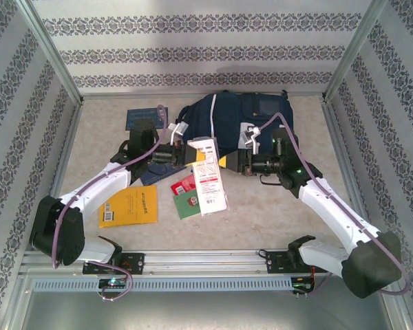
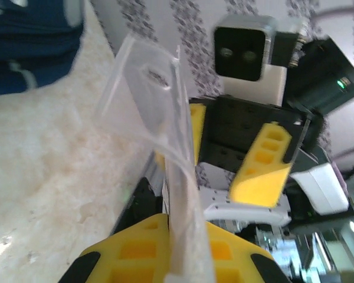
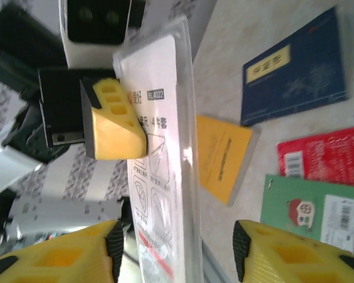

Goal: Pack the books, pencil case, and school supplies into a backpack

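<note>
1. Gripping the white strip packet [image 1: 210, 175] at its upper end, the left hand [image 1: 186, 152] has its yellow fingers [image 3: 115, 121] pressed together on the clear plastic. It holds the packet up off the bench [image 1: 282, 206], on the near side of the backpack [image 1: 227, 113].
2. Facing it, the right hand [image 1: 233, 162] stands with its fingers [image 3: 295, 253] apart. In its wrist view the packet passes between them, close to one pad and clear of the other.
3. Judged from this, the step is a mid-air pass, and the left hand alone carries the load.
4. To do it well, the right hand should draw straight back along its own axis with its fingers kept wide. That way neither pad drags the packet's edge or twists it in the other grip.
5. The left hand should stay firmly clamped. The packet is long, thin and slick, so it will likely swing or slip if turned quickly.
6. Next it should go to the backpack slowly, narrow end first. Whether the bag's mouth is open cannot be told from these views.
7. Below lie the green book [image 1: 187, 206], the red packet [image 1: 182, 184] and the yellow-orange book [image 1: 129, 205]. A dark blue book [image 1: 143, 118] rests farther back, to the left of the bag. All are unpacked.
</note>
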`<action>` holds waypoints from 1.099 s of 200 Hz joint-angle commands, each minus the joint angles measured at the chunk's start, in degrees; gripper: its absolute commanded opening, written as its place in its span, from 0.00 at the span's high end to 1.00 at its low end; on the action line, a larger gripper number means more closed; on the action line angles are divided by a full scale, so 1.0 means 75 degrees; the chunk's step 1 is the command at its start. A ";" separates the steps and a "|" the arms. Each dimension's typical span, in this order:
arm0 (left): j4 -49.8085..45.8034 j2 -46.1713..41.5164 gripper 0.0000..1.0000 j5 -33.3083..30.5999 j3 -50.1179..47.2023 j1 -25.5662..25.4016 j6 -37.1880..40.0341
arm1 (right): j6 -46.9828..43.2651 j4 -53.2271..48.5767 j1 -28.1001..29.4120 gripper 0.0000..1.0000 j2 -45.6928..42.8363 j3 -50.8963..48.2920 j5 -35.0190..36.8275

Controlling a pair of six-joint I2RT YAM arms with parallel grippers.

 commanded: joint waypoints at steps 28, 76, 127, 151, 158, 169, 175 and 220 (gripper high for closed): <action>-0.2157 -0.1498 1.00 -0.2892 0.0150 0.1659 0.0756 | -0.0784 -0.1718 -0.0109 0.43 0.1186 0.1654 0.3039; -0.2934 -0.2867 1.00 -0.6515 -0.0242 0.1854 0.0869 | -0.0682 -0.2088 0.0094 0.51 0.3863 0.3856 0.4092; -0.3510 -0.3295 1.00 -0.7980 -0.0542 0.1897 0.1161 | -0.1075 -0.2864 0.0173 0.58 0.6870 0.6928 0.4077; -0.3463 -0.3228 1.00 -0.7908 -0.0617 0.1892 0.1111 | -0.1343 -0.3454 0.0169 0.57 0.7882 0.8221 0.4274; -0.3463 -0.3211 1.00 -0.7861 -0.0598 0.1892 0.1105 | -0.1422 -0.3649 0.0151 0.56 0.8111 0.8537 0.4350; -0.3463 -0.3178 1.00 -0.7808 -0.0569 0.1892 0.1110 | -0.1520 -0.3854 0.0142 0.57 0.8360 0.8883 0.4491; -0.3480 -0.3153 1.00 -0.7773 -0.0550 0.1892 0.1112 | -0.1559 -0.3882 0.0129 0.56 0.8446 0.8988 0.4519; -0.3412 -0.3025 1.00 -0.7592 -0.0520 0.1891 0.1048 | -0.1566 -0.3768 0.0076 0.60 0.8927 0.9261 0.4026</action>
